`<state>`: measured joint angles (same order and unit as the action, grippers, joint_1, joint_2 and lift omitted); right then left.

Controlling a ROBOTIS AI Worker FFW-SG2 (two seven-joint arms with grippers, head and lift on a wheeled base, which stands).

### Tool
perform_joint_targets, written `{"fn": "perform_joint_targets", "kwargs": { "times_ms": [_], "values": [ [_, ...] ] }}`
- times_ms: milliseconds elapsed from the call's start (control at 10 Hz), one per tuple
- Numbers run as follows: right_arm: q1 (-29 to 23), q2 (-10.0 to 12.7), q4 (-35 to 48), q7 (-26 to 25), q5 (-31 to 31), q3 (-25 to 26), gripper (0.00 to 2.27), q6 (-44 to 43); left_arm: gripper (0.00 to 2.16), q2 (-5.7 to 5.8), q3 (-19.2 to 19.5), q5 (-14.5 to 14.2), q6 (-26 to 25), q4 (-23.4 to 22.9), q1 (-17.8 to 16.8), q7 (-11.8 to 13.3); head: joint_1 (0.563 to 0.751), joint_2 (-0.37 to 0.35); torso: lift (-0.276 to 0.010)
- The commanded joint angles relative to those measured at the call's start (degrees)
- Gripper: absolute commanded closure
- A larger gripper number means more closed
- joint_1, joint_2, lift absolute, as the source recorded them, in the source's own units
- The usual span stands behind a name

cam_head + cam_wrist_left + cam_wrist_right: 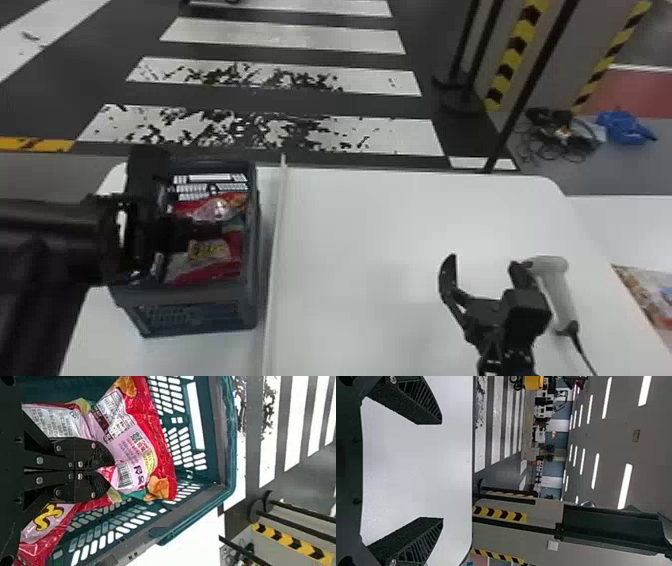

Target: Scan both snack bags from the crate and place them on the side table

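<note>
My left gripper (212,231) is down inside the crate (200,300), over two red snack bags, the far one (215,209) and the near one (212,260). In the left wrist view, the left gripper (107,471) is shut on a pinch of the snack bag (128,451) beside its barcode, with the back of that bag facing the camera. Another snack bag (47,524) with yellow lettering lies partly under the fingers. My right gripper (480,280) is open with nothing between its fingers, left of the white scanner (557,290); the right wrist view shows the gripper (440,471) spread wide.
A pale raised strip (277,250) runs along the white table (370,225) just right of the crate. Another white surface (620,215) at the far right holds a colourful printed item (645,295). Poles (530,85) stand behind.
</note>
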<state>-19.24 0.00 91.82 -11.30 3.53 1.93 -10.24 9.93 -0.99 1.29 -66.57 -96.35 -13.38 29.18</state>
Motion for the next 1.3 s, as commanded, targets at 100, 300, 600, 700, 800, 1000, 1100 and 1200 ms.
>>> {"fn": "perform_joint_targets", "kwargs": {
  "times_ms": [100, 300, 600, 700, 800, 1000, 1100, 1200],
  "values": [
    [-0.01, 0.05, 0.03, -0.03, 0.33, -0.18, 0.06, 0.01, 2.14, 0.35, 3.89, -4.45, -0.01, -4.55, 2.39, 0.0, 0.695, -0.072, -0.098],
    [0.08, 0.05, 0.03, -0.03, 0.68, -0.18, 0.06, 0.01, 2.14, 0.53, 7.58, -9.03, -1.07, -9.82, 4.5, -0.08, 0.695, -0.063, -0.098],
    [-0.18, 0.05, 0.12, -0.03, 0.95, -0.18, 0.06, 0.01, 2.14, 1.41, 12.94, -21.15, -2.65, -16.85, 7.14, -0.96, 0.695, -0.059, -0.098],
    [-0.36, 0.05, 0.2, -0.12, 0.95, -0.18, 0.06, 0.01, 2.14, 1.67, 13.65, -23.18, -2.65, -21.42, 8.54, -2.46, 0.695, -0.063, -0.098],
    [-0.45, 0.05, 0.29, -0.12, 0.95, -0.09, 0.06, 0.01, 2.14, 1.76, 14.26, -25.11, -2.65, -25.64, 9.34, -4.21, 0.695, -0.066, -0.098],
    [-0.71, 0.05, 0.56, -0.12, 0.95, 0.18, 0.06, -0.16, 2.14, 1.85, 14.7, -30.03, -2.48, -31.97, 10.21, -8.96, 0.695, -0.072, -0.098],
    [-0.8, 0.05, 0.56, -0.12, 0.86, 0.7, 0.06, -0.34, 2.14, 1.23, 14.26, -32.14, -2.3, -33.38, 10.74, -11.25, 0.695, -0.079, -0.098],
    [-0.89, 0.05, 0.64, -0.12, 0.77, 1.14, 0.06, -0.52, 2.14, -0.61, 12.85, -33.37, -2.12, -33.73, 10.65, -12.65, 0.695, -0.089, -0.098]
  ]
}}
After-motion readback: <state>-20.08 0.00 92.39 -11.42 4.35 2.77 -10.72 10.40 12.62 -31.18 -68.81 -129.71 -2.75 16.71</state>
